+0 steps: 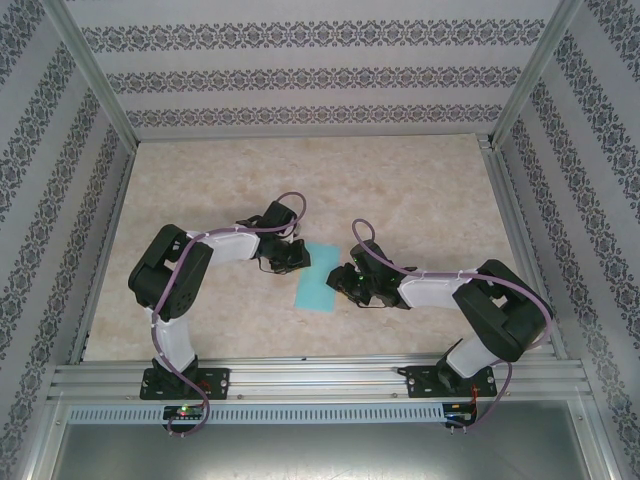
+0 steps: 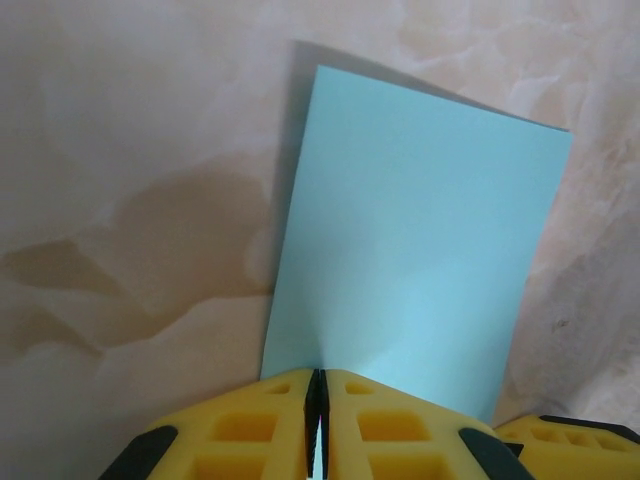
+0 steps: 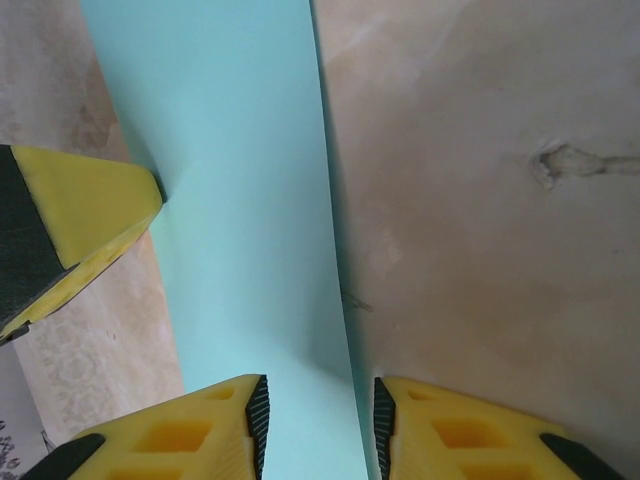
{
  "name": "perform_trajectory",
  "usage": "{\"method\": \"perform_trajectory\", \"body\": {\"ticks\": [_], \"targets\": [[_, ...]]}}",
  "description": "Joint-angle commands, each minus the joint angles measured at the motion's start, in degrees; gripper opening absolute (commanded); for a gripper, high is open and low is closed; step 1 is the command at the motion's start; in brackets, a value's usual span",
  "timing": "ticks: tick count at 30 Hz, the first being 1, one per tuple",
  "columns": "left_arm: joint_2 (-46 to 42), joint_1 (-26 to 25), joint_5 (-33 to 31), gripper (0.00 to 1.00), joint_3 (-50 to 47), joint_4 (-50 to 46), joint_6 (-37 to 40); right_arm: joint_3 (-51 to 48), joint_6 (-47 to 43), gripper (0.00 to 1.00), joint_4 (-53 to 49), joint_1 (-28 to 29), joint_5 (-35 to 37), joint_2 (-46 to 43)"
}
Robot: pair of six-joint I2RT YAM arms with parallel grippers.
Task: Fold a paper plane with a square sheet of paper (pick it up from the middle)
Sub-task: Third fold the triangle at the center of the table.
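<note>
Top external view: the square sheet of paper (image 1: 318, 277), seen as a turquoise rectangle, sits mid-tabletop (image 1: 400, 180) between both arms, which partly hide its edges. Left jaws are pinched shut on one edge. Right jaws stand partly open, the opposite edge running into their gap.

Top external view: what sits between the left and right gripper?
The turquoise paper sheet fills the stretch between the left gripper and the right gripper, as the top external view shows. Nothing else lies there.
</note>
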Motion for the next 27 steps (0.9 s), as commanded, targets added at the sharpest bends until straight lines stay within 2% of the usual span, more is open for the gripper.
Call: {"method": "perform_trajectory", "body": {"ticks": [1, 7, 16, 27], "targets": [[0.31, 1.26, -1.91, 0.14, -2.38, -3.89, -2.13, -0.84, 1.25, 0.36, 4.51, 0.57, -0.1, -0.12], [-0.61, 1.68, -1.4, 0.14, -3.38, -2.76, -3.15, -3.26, 2.04, 0.37, 3.97, 0.83, 0.78, -2.5], [-0.7, 1.76, -0.78, 0.14, -3.76, -1.91, -3.97, -2.63, 1.9, 0.36, 6.19, 1.9, -0.9, -1.08], [-1.36, 1.9, -0.94, 0.14, -4.03, -1.94, -3.9, -2.69, 2.11, 0.37, 6.3, 1.84, 0.67, -1.86]]}}
